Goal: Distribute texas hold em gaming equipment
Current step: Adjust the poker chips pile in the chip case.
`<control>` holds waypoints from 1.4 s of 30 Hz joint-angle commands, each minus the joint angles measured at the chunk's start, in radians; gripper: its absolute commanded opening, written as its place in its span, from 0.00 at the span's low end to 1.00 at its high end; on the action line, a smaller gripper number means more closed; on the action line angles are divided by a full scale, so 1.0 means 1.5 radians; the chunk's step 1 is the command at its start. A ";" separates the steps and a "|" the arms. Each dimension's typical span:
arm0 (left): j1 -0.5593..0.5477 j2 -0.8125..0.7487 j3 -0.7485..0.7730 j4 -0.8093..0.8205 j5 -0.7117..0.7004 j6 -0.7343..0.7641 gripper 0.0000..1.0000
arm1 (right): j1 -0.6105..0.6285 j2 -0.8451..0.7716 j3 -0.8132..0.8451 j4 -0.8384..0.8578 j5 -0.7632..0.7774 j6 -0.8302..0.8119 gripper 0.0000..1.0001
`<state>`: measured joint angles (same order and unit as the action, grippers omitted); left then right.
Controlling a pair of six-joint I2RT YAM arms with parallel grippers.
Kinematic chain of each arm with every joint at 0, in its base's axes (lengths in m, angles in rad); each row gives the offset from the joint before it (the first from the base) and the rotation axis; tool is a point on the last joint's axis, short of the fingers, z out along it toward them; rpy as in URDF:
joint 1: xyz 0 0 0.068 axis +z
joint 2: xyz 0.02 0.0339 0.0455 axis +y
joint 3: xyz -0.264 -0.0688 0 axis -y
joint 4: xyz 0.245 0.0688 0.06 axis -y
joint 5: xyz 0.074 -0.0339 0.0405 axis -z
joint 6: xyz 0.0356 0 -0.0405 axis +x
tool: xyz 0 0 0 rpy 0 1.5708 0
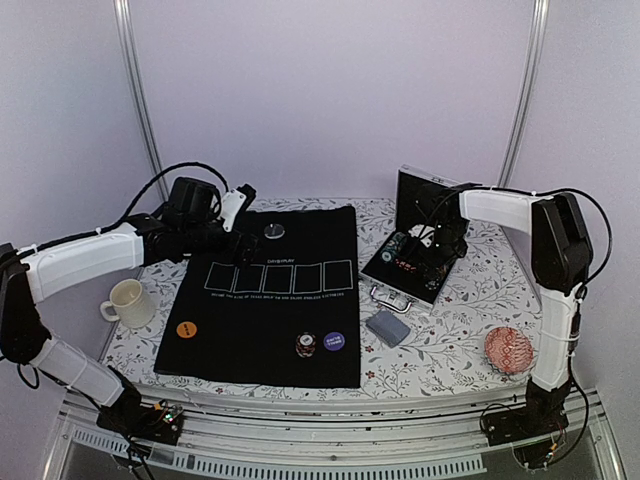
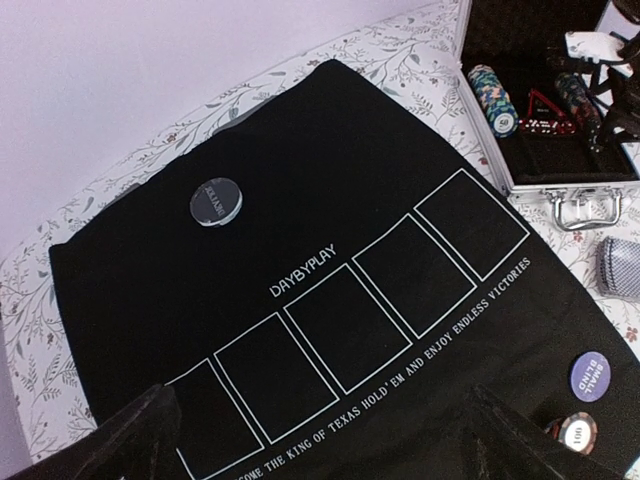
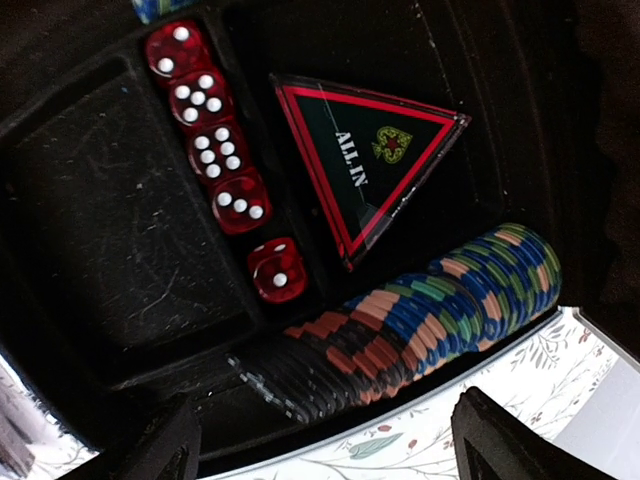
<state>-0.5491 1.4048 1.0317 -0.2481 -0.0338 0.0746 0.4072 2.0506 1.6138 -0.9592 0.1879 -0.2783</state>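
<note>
A black fabric mat (image 1: 250,340) printed with five white card outlines lies on the flower-patterned tabletop (image 1: 450,330), left of centre. A silver round disc (image 1: 273,231) sits near the mat's far edge. An orange round disc (image 1: 186,329) lies by its near left corner. A short stack of red, black and white poker chips (image 1: 306,346) stands just left of a purple round disc (image 1: 333,342) near its near right corner. A blue-grey-backed deck of playing cards (image 1: 388,328) rests on the tabletop just off the mat's right edge. Beyond the deck, an open aluminium case (image 1: 415,200) stands with its lid upright. Its black tray holds a roll of multicoloured poker chips (image 3: 430,310) lying on edge along one wall and a second chip roll (image 2: 495,100) opposite. Between the two rolls are a row of five translucent red dice (image 3: 215,160) and a black red-edged "ALL IN" triangle (image 3: 365,160). The right gripper (image 3: 330,450) hangs inside the case just over the first roll, with its fingers spread wide and nothing between them. The left gripper (image 2: 330,455) hovers above the mat's far left corner, its fingers also wide apart and holding nothing. A cream ceramic mug (image 1: 128,302) stands by the tabletop's left edge. A red patterned round disc (image 1: 509,350) lies near the tabletop's near right corner.
</note>
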 commanded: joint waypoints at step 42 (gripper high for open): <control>0.025 -0.007 0.001 0.004 0.022 0.002 0.98 | 0.029 0.014 -0.008 0.026 0.102 -0.007 0.87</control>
<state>-0.5289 1.4044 1.0317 -0.2481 -0.0116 0.0750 0.4538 2.0827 1.5921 -0.9546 0.2836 -0.2817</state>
